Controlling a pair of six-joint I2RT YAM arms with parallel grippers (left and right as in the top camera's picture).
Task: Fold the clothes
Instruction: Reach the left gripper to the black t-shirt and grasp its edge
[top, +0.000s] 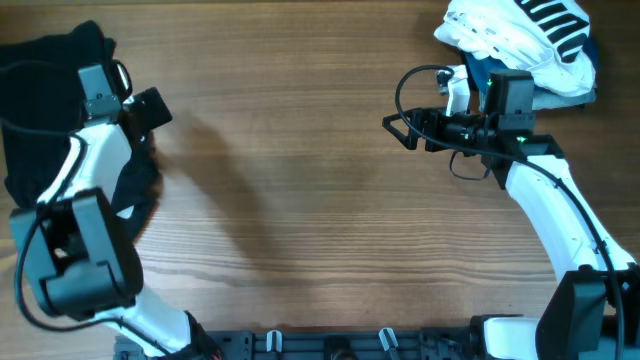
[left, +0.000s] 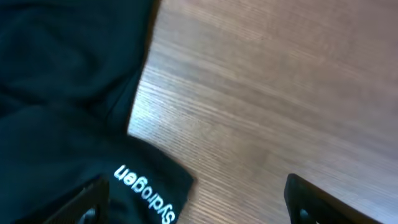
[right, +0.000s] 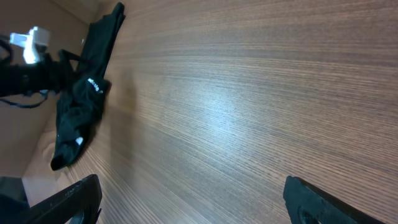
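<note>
The black garment (top: 45, 95) lies crumpled at the far left edge of the table, partly under my left arm. In the left wrist view it fills the left side (left: 56, 93), with white lettering on a corner near the bottom. My left gripper (left: 196, 202) is open just above that corner, one finger over the cloth and the other over bare wood; overhead it sits at the garment's right edge (top: 145, 108). My right gripper (top: 400, 128) is open and empty over bare wood at the right; its wrist view (right: 186, 199) shows the black garment far off (right: 78, 118).
A white garment with black stripes (top: 520, 35) lies bunched at the back right corner over a blue garment (top: 480, 70), just behind my right arm. The wooden table (top: 300, 200) stretches between the arms.
</note>
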